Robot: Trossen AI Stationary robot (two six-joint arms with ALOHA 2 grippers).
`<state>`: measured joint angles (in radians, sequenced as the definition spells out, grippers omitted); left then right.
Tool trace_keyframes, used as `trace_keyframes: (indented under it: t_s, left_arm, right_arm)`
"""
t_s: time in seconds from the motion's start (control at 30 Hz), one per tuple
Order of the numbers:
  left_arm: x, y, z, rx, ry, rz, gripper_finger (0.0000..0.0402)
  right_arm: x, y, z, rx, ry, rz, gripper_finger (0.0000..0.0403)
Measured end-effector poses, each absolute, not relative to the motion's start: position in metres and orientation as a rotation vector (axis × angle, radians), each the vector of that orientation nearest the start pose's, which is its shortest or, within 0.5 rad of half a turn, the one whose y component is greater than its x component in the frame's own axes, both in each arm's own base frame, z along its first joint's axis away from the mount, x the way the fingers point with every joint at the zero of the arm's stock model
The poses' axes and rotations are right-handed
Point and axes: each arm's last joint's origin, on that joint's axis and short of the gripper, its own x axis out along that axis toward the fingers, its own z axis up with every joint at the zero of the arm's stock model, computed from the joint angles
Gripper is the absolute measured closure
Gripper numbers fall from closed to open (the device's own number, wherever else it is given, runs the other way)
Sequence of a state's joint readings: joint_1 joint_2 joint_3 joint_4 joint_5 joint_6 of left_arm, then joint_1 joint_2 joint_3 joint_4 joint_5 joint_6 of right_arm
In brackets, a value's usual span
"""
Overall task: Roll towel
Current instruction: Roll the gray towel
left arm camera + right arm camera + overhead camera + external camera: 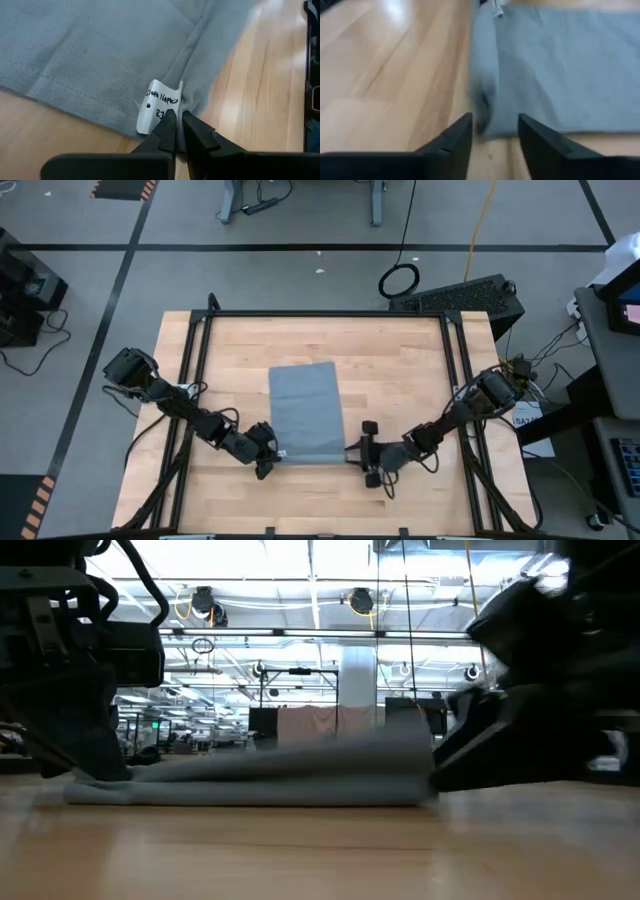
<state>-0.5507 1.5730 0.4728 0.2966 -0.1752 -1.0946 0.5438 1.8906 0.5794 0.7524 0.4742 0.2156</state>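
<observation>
Left tool (176,120) clamped on towel (305,412) corner beside white tag (159,104); right tool (495,131) apart at opposite near corner; towel flat mid-tabletop (400,370). Step: gripping near edge. Next: open left, then close it again.

Grey towel (306,412) flat mid-table, near edge slightly bunched, white tag (157,105) at near-left corner.

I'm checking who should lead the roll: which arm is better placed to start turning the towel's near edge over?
Left, probably. The left gripper is already shut on the towel at the near corner by its white tag. The right gripper is open just short of the other near corner, holding nothing.
</observation>
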Motion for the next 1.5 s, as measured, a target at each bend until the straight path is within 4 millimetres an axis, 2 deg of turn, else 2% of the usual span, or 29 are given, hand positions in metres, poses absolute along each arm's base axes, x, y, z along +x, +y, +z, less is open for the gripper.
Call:
trace_keyframes:
  t_s: [0.1,0.2,0.3,0.4,0.53,0.7,0.9,1.0,1.13,1.33,1.5]
  left_arm:
    - [0.217,-0.128,0.107,-0.754,0.850,0.096,0.0382]
    - [0.217,-0.128,0.107,-0.768,0.851,0.101,0.0382]
    - [0.217,-0.127,0.107,-0.787,0.852,0.110,0.0382]
    - [0.217,-0.127,0.107,-0.794,0.853,0.112,0.0382]
    - [0.218,-0.127,0.107,-0.795,0.853,0.112,0.0382]
    - [0.218,-0.127,0.107,-0.818,0.853,0.122,0.0382]
    - [0.217,-0.127,0.107,-0.819,0.853,0.123,0.0382]
    - [0.218,-0.127,0.107,-0.821,0.851,0.125,0.0382]
    - [0.218,-0.126,0.107,-0.825,0.849,0.123,0.0382]
    - [0.218,-0.126,0.107,-0.828,0.856,0.115,0.0382]
    - [0.218,-0.127,0.107,-0.829,0.856,0.113,0.0382]
  right_arm:
    - [0.260,0.158,0.093,-0.181,0.438,0.034,0.0205]
    - [0.253,0.171,0.102,-0.277,0.376,0.086,0.0179]
    - [0.251,0.179,0.106,-0.321,0.334,0.157,0.0174]
    - [0.251,0.181,0.106,-0.308,0.334,0.245,0.0185]
    - [0.254,0.179,0.106,-0.281,0.331,0.334,0.0212]
    - [0.259,0.172,0.107,-0.290,0.327,0.348,0.0228]
    - [0.269,0.170,0.111,-0.329,0.314,0.384,0.0213]
    - [0.279,0.169,0.107,-0.348,0.324,0.391,0.0203]
    - [0.288,0.165,0.095,-0.392,0.360,0.339,0.0193]
    - [0.290,0.160,0.093,-0.434,0.383,0.234,0.0190]
    - [0.293,0.152,0.092,-0.394,0.406,0.197,0.0190]
